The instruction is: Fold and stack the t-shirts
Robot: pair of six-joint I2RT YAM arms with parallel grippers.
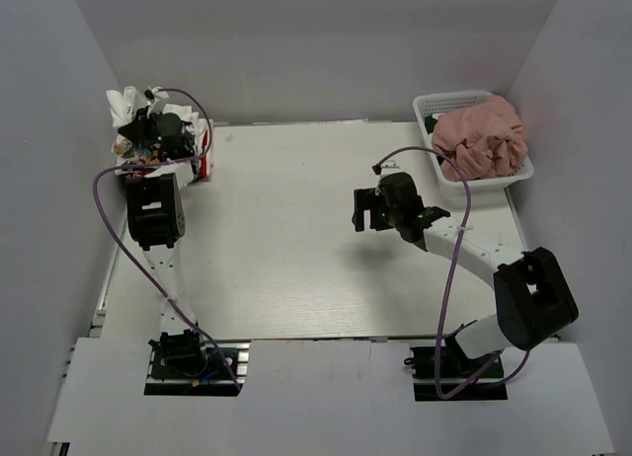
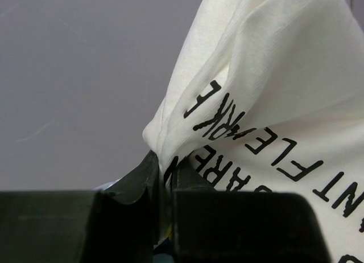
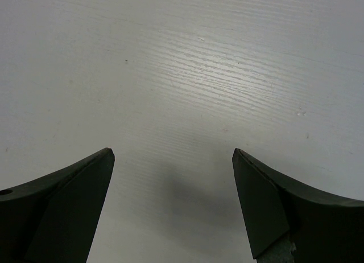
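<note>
Right now the left hand [image 2: 164,186], far across the counter [image 1: 286,259] from the basket [image 1: 432,105], is pinched narrow on a bunched fold of the white t-shirt [image 2: 273,92] with black lettering. The step looks like putting it down on the pile in the back left corner. Opening the left hand next should let the cloth go on the pile. The right hand [image 3: 173,177], spread wide and empty, hovers just short of the basket, where the pink t-shirt [image 1: 481,135] sits heaped. The left arm hides most of the white shirt, so hem and sleeves can't be made out.
</note>
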